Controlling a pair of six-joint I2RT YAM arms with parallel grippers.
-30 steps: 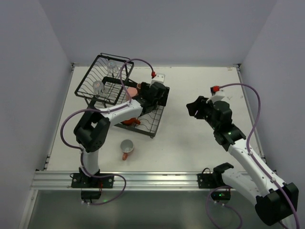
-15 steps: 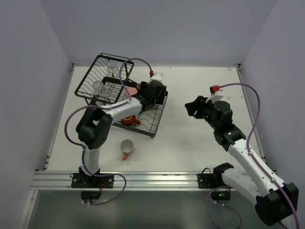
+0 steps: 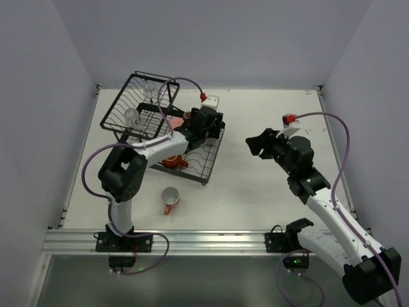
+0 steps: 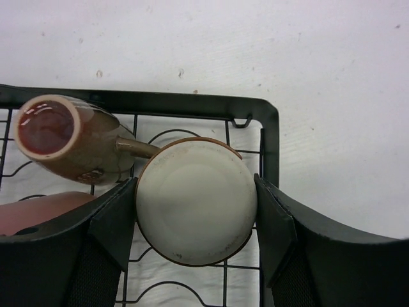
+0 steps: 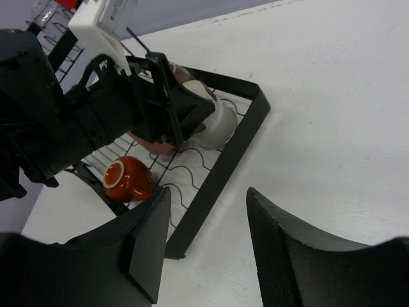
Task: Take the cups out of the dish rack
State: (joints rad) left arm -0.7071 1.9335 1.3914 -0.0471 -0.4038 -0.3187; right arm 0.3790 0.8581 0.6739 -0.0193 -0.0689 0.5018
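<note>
Left wrist view: the cream cup [image 4: 196, 210] stands inverted, base toward the camera, in the corner of the rack [image 4: 271, 137], directly between the fingers of the left gripper [image 4: 195, 195]. Both pads lie at or just off its wall; a firm clamp cannot be confirmed. The cup's axis follows the gripper's approach line, so extraction should run straight back. A brown cup [image 4: 70, 137] lies just beside it. The right gripper [image 5: 209, 192] is well apart, jaws parted, empty.
</note>
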